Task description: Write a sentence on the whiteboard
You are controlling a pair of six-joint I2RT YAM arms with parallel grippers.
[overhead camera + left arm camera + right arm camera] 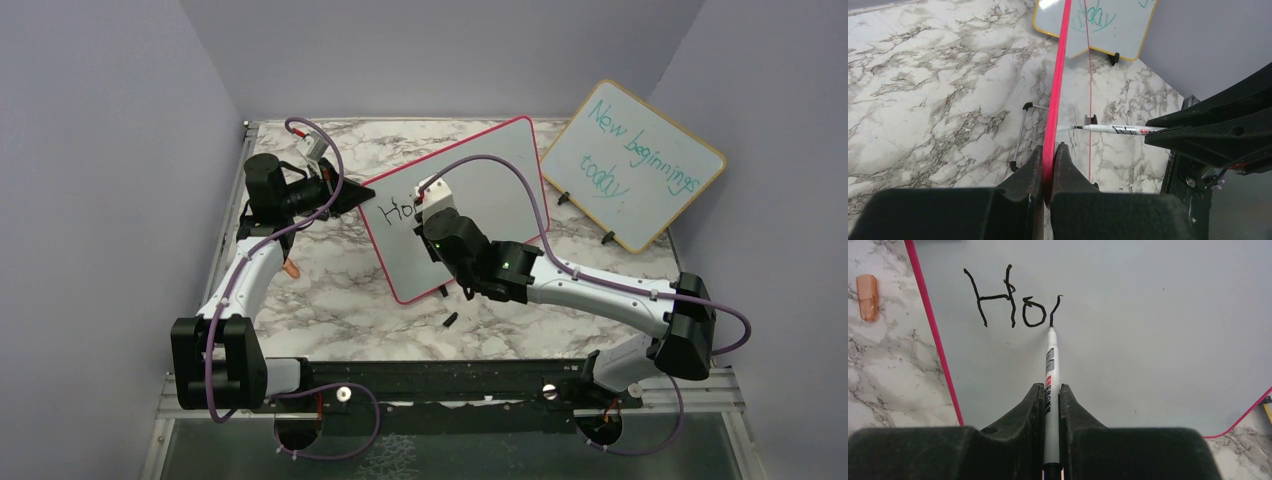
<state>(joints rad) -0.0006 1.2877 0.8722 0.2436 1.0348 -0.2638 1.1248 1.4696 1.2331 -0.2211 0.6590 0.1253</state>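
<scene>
The whiteboard (490,180), white with a thin pink-red frame, stands tilted on the marble table. My left gripper (345,195) is shut on its left edge; the left wrist view shows the pink frame (1055,100) pinched between my fingers (1049,152). My right gripper (1048,390) is shut on a white marker (1050,365), whose tip touches the board. The sentence (1010,302) reads "Ho" plus one fresh stroke in black; it also shows in the top view (398,208). The marker shows from the side in the left wrist view (1118,129).
A wooden-framed board (632,165) with teal "New beginnings today" leans at the back right. An orange cap (868,296) lies left of the whiteboard, also in the top view (291,268). A small black piece (450,320) lies on the table in front of the board.
</scene>
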